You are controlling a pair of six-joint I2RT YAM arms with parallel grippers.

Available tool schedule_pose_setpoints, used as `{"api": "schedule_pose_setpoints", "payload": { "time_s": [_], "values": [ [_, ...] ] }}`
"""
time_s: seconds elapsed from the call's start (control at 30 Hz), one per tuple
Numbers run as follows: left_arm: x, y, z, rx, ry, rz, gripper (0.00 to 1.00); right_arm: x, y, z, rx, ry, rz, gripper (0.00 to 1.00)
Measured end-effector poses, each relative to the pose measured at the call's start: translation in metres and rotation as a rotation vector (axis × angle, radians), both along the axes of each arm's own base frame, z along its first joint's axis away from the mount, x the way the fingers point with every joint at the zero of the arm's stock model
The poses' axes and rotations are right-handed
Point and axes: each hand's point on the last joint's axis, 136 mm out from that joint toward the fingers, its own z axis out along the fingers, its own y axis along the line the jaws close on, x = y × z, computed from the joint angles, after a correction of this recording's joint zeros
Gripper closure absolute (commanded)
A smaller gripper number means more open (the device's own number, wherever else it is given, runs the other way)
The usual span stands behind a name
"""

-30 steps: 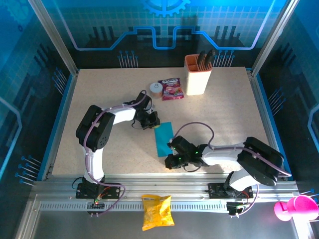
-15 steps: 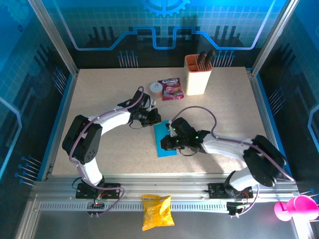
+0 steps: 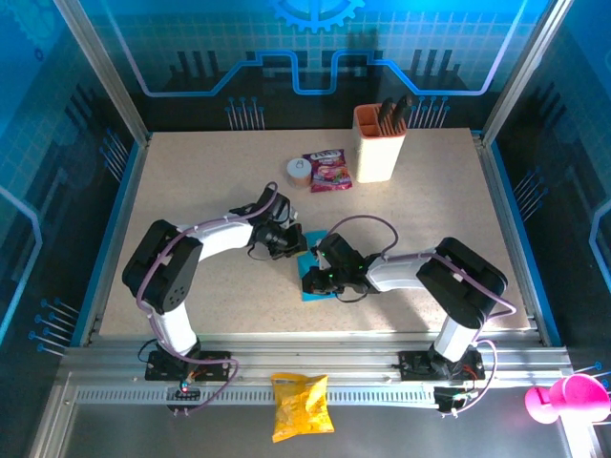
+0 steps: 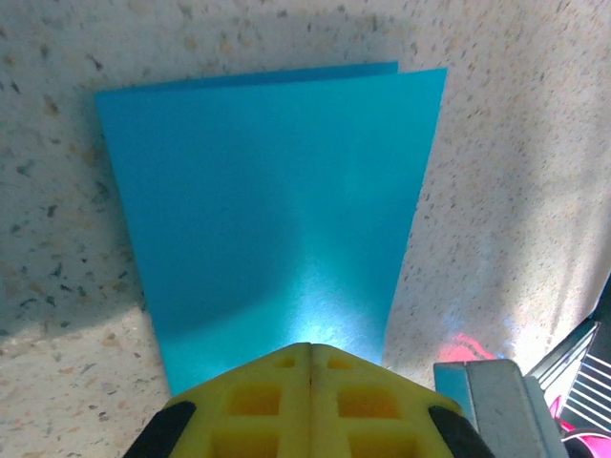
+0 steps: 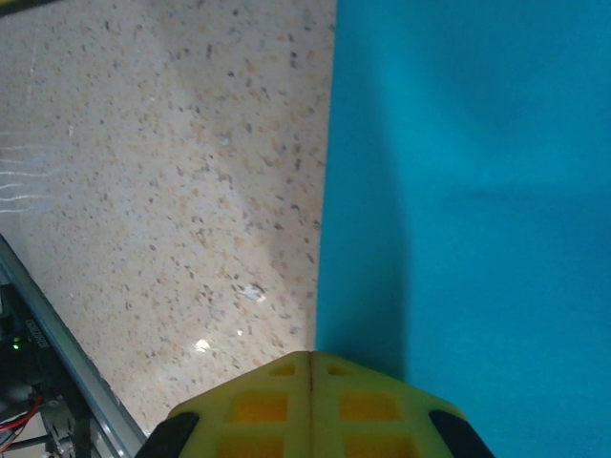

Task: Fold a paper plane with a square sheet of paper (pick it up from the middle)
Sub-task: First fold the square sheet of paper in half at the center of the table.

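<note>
White-black arms, lilac cables, yellow fingertips (image 4: 310, 391)

My speckled tabletop (image 3: 191, 181), seen from above.
The square sheet of paper (image 4: 277, 200) lies folded at centre. At 12 o'clock I see a red-purple snack packet (image 3: 327, 170), a small roll (image 3: 299, 172) at its 9 o'clock, and an orange-and-white holder (image 3: 378, 145) at 1 o'clock.

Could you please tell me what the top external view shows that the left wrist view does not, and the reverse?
Top view: the snack packet, the orange-rimmed holder and the yellow crisp bag. Left wrist: the two offset layer edges of the sheet of paper, and the left gripper shut. Both: that sheet on the speckled table.
</note>
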Motion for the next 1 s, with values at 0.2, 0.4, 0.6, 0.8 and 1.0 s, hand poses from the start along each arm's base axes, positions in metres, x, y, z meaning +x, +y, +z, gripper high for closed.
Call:
{"api": "schedule_pose_setpoints", "payload": {
  "time_s": [0.2, 0.4, 0.6, 0.8, 1.0],
  "values": [
    [-0.012, 0.002, -0.017, 0.012, 0.051, 0.011, 1.00, -0.002, -0.002, -0.003, 0.002, 0.004, -0.006, 1.00],
    [-0.014, 0.003, -0.026, 0.019, 0.080, 0.026, 1.00, -0.001, -0.001, -0.004, 0.007, 0.006, -0.010, 1.00],
    [-0.014, 0.003, -0.030, 0.024, 0.093, 0.033, 1.00, -0.001, -0.001, -0.004, 0.007, 0.010, -0.015, 1.00],
    [-0.013, 0.004, -0.034, 0.038, 0.105, 0.037, 1.00, -0.001, -0.001, -0.005, 0.003, 0.016, -0.019, 1.00],
    [-0.012, 0.006, -0.034, 0.046, 0.114, 0.042, 1.00, -0.001, -0.001, -0.006, -0.010, 0.028, -0.019, 1.00]
  ]
}}
